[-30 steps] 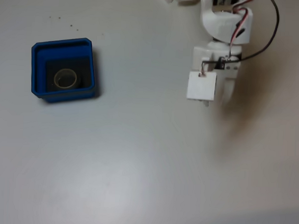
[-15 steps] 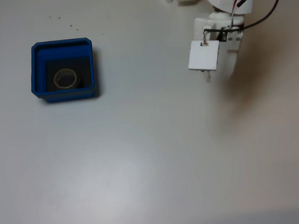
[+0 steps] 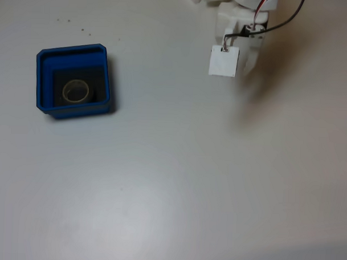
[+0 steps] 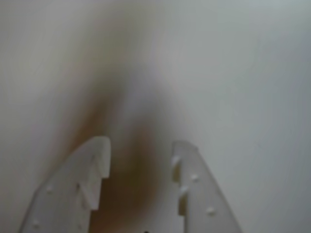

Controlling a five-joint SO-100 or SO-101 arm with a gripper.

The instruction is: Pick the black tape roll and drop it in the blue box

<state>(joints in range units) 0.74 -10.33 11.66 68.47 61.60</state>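
In the fixed view the blue box (image 3: pixel 73 81) sits on the pale table (image 3: pixel 171 181) at the left, its thick walls framing a dark floor. The tape roll (image 3: pixel 76 91) lies flat on that floor, inside the box, slightly toward the near left part of it; its pale inner core shows as a ring, and the black outer band is hard to pick out against the dark floor.

The white arm (image 3: pixel 241 18) is at the far right, well apart from the box, entering from the far edge. A white square plate (image 3: pixel 224 61) hangs at its near end, with red and black wires (image 3: pixel 280 22) running off toward the far right. A soft shadow falls on the table just to the near right of the arm.

In the wrist view the jaws (image 4: pixel 140 155) come up from the near edge, two white toothed fingers (image 4: pixel 73 194) spread apart with a clear gap between them and nothing held. Behind them is bare table with a blurred brownish shadow.
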